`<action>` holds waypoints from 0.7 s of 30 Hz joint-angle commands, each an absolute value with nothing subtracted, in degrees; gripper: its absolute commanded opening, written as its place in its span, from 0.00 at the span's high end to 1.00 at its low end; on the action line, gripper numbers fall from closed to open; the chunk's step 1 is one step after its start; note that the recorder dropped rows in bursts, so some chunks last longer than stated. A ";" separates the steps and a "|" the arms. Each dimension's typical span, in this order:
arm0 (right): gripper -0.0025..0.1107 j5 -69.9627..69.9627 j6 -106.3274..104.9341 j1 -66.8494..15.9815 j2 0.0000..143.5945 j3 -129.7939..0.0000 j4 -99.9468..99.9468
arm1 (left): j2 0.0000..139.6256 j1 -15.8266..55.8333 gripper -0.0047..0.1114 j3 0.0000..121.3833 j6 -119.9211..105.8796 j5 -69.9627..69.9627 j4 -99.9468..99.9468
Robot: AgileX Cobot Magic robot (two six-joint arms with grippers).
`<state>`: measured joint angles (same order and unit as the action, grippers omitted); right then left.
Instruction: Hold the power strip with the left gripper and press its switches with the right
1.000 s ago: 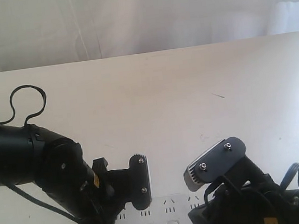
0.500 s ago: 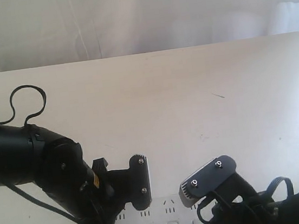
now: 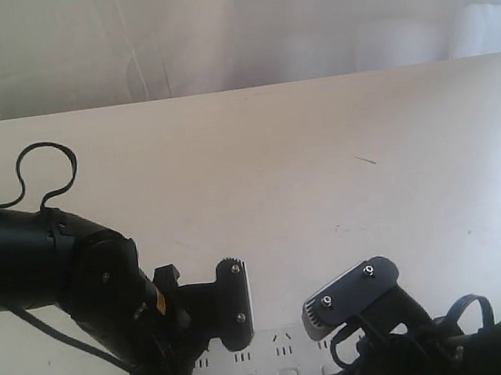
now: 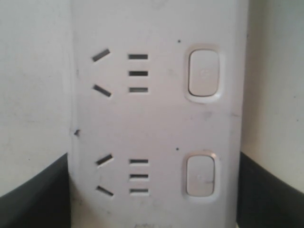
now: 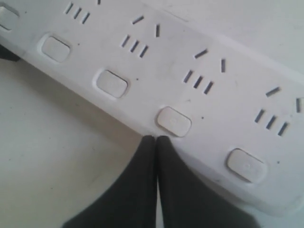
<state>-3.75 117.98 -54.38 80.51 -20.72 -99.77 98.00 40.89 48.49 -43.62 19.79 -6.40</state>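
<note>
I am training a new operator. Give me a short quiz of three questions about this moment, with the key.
1. True or false: the right gripper has its fingers pressed together.
2. How many switches does the left wrist view show? A one, B two, C five.
3. Fill in: the left gripper has one finger on each side of the ____.
Key: 1 true; 2 B; 3 power strip.

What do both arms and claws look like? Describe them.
Left arm is black with a looped black cable; the left claw has dark screwed finger plates. Right claw: black tapered fingers, with a silver-grey block bearing two screws behind it.
</note>
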 commanded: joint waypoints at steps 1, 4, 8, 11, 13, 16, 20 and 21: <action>0.98 -7.01 118.60 -54.24 79.55 -22.21 -99.95 | 99.43 41.28 0.96 46.80 -44.99 24.11 -4.16; 0.98 -5.96 118.60 -54.24 77.16 -23.80 -99.95 | 99.43 41.28 0.96 46.80 -44.99 24.11 -4.16; 0.98 -6.19 118.60 -54.24 77.76 -23.72 -99.95 | 99.43 41.28 0.96 46.80 -44.97 24.24 -4.16; 0.98 -6.24 118.60 -54.24 81.53 -22.95 -99.95 | 99.43 41.28 0.96 46.80 -44.97 24.35 -4.16; 0.98 -6.24 118.60 -54.24 82.87 -22.72 -99.95 | 99.43 41.28 0.96 46.80 -44.97 24.46 -4.16; 0.98 -5.63 118.60 -54.24 83.87 -22.21 -99.95 | 99.43 41.28 0.96 46.80 -44.97 24.97 -4.16; 0.98 -5.73 118.60 -54.24 83.91 -21.90 -99.95 | 99.43 41.28 0.96 46.80 -44.97 25.21 -4.16; 0.98 -5.73 118.60 -54.24 84.01 -21.90 -99.95 | 99.43 41.28 0.96 46.80 -44.97 25.21 -4.16</action>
